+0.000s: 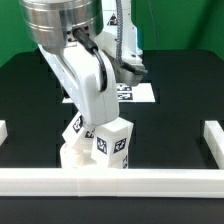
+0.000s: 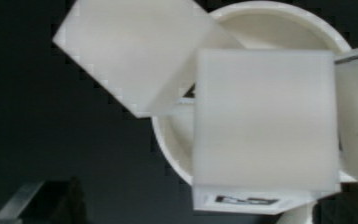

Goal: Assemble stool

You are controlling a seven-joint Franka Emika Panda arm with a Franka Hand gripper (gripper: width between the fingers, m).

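The stool's round white seat (image 1: pixel 80 157) lies flat on the black table, close to the front rail. Three blocky white legs stand on it. One tagged leg (image 1: pixel 113 146) is on the exterior view's right, and another leg (image 1: pixel 76 128) leans beside it. In the wrist view the seat (image 2: pixel 318 30) shows as a curved rim behind one leg (image 2: pixel 265 120) and the tilted leg (image 2: pixel 137 52). My gripper (image 1: pixel 90 122) hangs just above the legs. The gripper (image 2: pixel 194 208) is open, its dark fingers (image 2: pixel 39 205) wide apart on either side of the nearest leg's tagged end, not touching it.
A long white rail (image 1: pixel 110 182) runs along the table's front, with short rails at the left (image 1: pixel 3 130) and right (image 1: pixel 213 135). The marker board (image 1: pixel 140 95) lies behind the arm, partly hidden.
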